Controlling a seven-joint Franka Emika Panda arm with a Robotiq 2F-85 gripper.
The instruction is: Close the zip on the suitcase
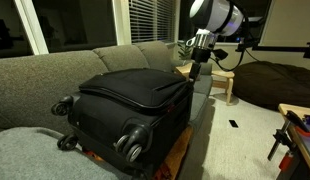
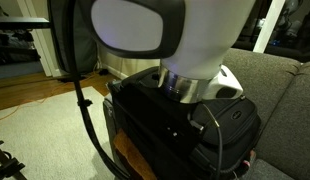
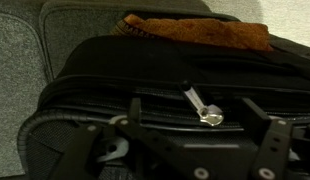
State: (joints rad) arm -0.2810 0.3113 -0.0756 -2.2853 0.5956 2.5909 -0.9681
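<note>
Low in the frame, the black hand (image 3: 198, 135) stands wide open. Between its fingers, with room each side, a shiny zip pull (image 3: 205, 112) lies on the lid edge of the black cloth suitcase (image 3: 95, 68).

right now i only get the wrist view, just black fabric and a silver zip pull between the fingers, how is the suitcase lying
observer: the suitcase lies flat on its side, with its wheels pointing toward the camera in an exterior view.
operator: whats around it
observer: a grey sofa runs along its far side.
operator: and where am i over the case
observer: the gripper hangs open at the end away from the wheels, right at the lid edge.
operator: anything near the arm there
observer: a small wooden stool stands on the floor close to that end.
</note>
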